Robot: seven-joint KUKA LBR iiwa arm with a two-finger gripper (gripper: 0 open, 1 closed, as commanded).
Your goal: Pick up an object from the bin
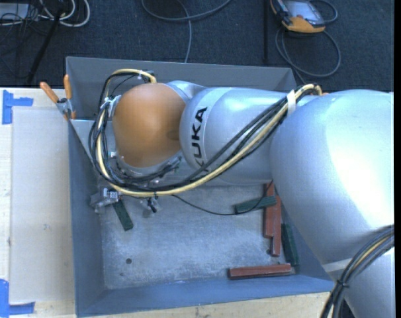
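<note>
Two-finger gripper (124, 204) positioned by the grey metal bin's (88, 257) left edge, fingers seen spread, short dark green stick (125, 220) lain just beneath them, reddish-brown flat bars (274, 229) close together.

The grey metal bin (187, 257) is looking matt and grainy inside. The orange cover (146, 124) is shining smooth, glossy, plastic-like.
</note>
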